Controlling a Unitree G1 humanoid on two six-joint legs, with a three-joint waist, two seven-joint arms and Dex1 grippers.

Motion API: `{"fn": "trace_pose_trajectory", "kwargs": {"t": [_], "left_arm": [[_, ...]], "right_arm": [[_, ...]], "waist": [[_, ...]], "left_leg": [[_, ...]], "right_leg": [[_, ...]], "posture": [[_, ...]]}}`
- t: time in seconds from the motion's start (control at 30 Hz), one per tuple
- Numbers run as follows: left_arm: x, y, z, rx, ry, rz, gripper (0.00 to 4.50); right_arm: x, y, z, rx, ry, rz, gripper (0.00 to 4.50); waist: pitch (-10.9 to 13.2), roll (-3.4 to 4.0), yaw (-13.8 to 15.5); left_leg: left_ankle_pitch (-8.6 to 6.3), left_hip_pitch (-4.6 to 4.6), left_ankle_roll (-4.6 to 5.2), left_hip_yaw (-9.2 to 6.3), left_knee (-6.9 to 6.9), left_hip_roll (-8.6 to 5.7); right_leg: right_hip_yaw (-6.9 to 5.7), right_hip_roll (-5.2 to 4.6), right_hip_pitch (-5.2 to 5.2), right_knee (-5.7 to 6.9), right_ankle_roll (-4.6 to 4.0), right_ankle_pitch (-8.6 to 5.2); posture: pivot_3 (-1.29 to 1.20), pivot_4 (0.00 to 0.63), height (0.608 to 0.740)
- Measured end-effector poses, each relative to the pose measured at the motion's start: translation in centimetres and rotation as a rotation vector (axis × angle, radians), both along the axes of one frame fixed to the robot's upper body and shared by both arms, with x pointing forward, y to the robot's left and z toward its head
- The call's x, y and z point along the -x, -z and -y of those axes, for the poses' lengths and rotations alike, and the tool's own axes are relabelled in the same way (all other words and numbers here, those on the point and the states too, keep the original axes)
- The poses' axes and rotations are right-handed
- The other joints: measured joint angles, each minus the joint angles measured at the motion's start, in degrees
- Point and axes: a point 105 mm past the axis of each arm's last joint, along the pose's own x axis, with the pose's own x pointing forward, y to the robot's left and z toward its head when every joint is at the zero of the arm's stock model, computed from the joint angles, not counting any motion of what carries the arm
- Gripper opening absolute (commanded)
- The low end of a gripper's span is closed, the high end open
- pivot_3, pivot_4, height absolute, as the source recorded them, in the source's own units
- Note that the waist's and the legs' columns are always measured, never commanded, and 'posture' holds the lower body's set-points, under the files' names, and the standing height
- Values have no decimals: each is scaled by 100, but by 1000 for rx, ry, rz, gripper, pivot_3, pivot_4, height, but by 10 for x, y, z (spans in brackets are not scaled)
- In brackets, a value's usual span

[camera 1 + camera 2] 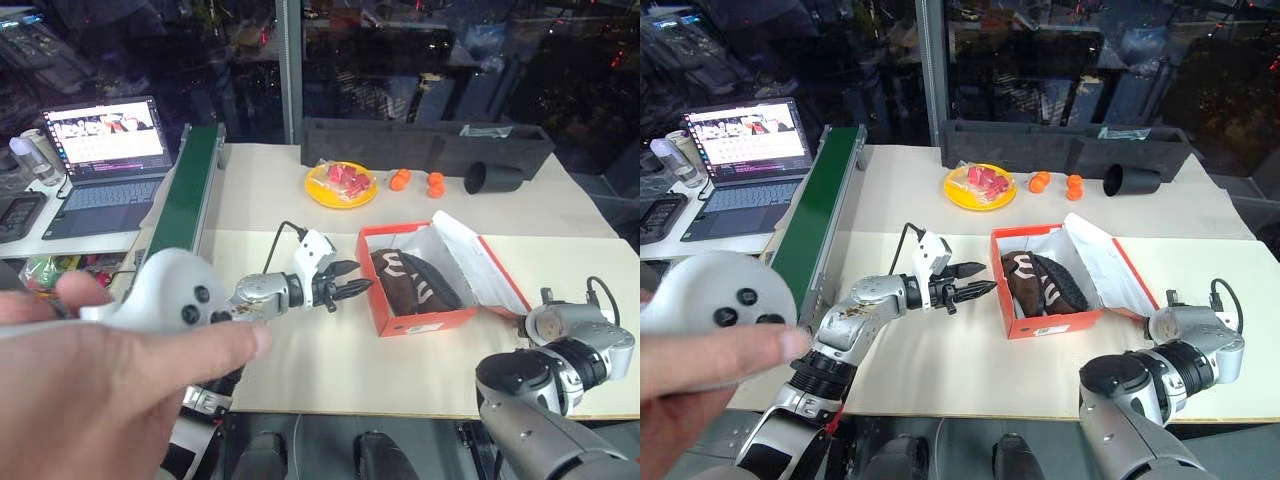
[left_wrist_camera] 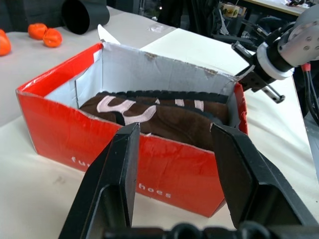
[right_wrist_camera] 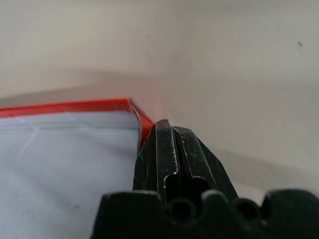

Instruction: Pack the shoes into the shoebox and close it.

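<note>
the shoebox [image 1: 418, 318] sits right of centre in the left eye view, on the cream table [image 1: 330, 370], with the shoes [image 1: 415, 282] already inside it. its lid [image 1: 480, 262] lies thrown open to the right, white inner face up, and is not yet closed.

the box's long axis runs from the lower middle of the frame toward the upper middle, leaning slightly left, and the shoes lie along it with their cream-striped uppers facing up. the hinge runs down the box's right-hand long wall.

the box looks like thin cardboard: light, fairly stiff along its folds, but easy to dent or slide on the smooth table, so it probably needs steadying while the lid swings. the shoes look soft and fuzzy and should squash down if they stand proud of the rim. the lid's free long edge at the far right seems the best place to lift.

the left gripper [image 1: 348, 288] hovers just left of the box, its fingers [image 2: 115, 175] about half apart with nothing between them. the right gripper [image 3: 169, 149] has its fingers pressed together, empty, at the lid's red corner; whether it touches is unclear.
</note>
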Motion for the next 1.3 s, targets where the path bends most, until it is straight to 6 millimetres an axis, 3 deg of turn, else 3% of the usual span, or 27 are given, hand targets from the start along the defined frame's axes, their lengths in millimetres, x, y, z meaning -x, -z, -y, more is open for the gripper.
{"fn": "trace_pose_trajectory", "kwargs": {"t": [0.37,0.53,0.67,0.93,1.07,1.13,1.3], "left_arm": [[-10,-4,3,-15,8,9,2383],[-11,-7,5,-14,24,19,2383],[-11,-7,5,-18,35,24,2383],[-13,-9,6,-37,48,33,2383],[-13,-10,8,-37,56,36,2383],[-13,-10,6,-42,52,37,2383],[-14,-10,4,-51,45,44,2383]], "right_arm": [[-34,-1,-5,-81,14,204,124],[-50,-9,-18,-145,39,372,124],[-61,-30,-17,-199,121,561,124],[-68,-96,-14,-133,101,908,124],[-68,-129,-33,-62,-40,1033,124],[-63,-149,-53,24,-181,1077,124],[-41,-192,-131,311,-684,1080,124]], "waist": [[8,-22,-170],[25,-3,-138],[34,9,-114],[37,14,-71],[39,19,-85],[44,28,-93],[46,31,-96]], "left_leg": [[0,1,4,11,-10,0],[-2,-14,7,12,-16,-2],[-5,-40,11,12,-16,-7],[-6,-80,14,16,-18,-8],[-6,-81,14,19,-21,-6],[-6,-82,14,19,-22,-6],[-6,-83,14,20,-21,-5]], "right_leg": [[22,4,-5,-16,14,9],[23,4,-18,-16,19,5],[23,-1,-38,-19,25,2],[27,-3,-95,4,26,1],[31,-1,-108,17,24,1],[33,-2,-111,19,24,1],[34,-2,-111,20,23,1]], "posture": [[0,150,699],[0,150,699],[0,150,699],[0,150,699],[0,150,699],[0,150,699],[0,150,699]]}}
